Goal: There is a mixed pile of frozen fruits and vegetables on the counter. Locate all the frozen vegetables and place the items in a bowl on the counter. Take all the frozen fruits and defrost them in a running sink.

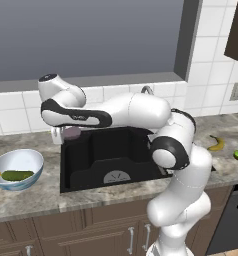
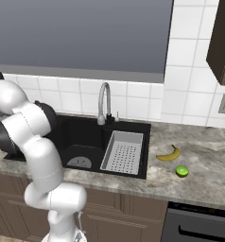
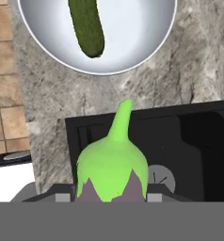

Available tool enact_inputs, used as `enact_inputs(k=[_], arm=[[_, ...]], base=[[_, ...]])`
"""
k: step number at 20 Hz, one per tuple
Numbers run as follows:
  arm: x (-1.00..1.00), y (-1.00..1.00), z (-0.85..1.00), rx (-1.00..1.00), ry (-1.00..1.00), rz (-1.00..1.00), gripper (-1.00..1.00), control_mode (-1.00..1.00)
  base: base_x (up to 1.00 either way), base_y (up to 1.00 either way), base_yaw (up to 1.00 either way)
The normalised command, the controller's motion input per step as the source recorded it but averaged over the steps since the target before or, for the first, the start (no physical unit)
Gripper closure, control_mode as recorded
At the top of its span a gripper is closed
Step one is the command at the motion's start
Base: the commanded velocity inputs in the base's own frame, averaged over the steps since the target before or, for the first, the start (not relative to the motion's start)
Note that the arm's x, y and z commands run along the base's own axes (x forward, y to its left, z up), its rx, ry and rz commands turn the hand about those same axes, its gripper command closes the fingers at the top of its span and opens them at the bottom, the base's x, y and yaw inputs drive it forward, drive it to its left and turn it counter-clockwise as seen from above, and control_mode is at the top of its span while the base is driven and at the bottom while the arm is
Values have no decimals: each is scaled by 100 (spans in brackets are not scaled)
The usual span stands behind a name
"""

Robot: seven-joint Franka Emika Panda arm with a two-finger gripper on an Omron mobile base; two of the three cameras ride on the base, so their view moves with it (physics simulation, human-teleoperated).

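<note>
The eggplant [image 3: 113,165], clamped between the fingers of the gripper [image 1: 66,134], hangs over the sink's [image 1: 91,172] left edge. The bowl [image 1: 28,160] to the left holds the cucumber [image 1: 17,175]; carry farther left, centre over it, then let go low.

The arm's folded over hard to its left, elbow bent, forearm stretched out level and the wrist turned down. The end effector [image 1: 66,134] points downward with its fingers closed on the eggplant [image 3: 112,175], pinching the purple body so the green cap and stem stick out ahead.
</note>
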Motion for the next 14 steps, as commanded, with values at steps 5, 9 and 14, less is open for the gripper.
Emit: enact_inputs(k=[5, 9, 14], arm=[[0, 29, 0, 0, -2, 8, 100, -100], [0, 28, 0, 0, -3, 7, 100, -100], [1, 32, 0, 0, -1, 6, 100, -100]], base=[[0, 0, 0], [0, 0, 0], [0, 0, 0]])
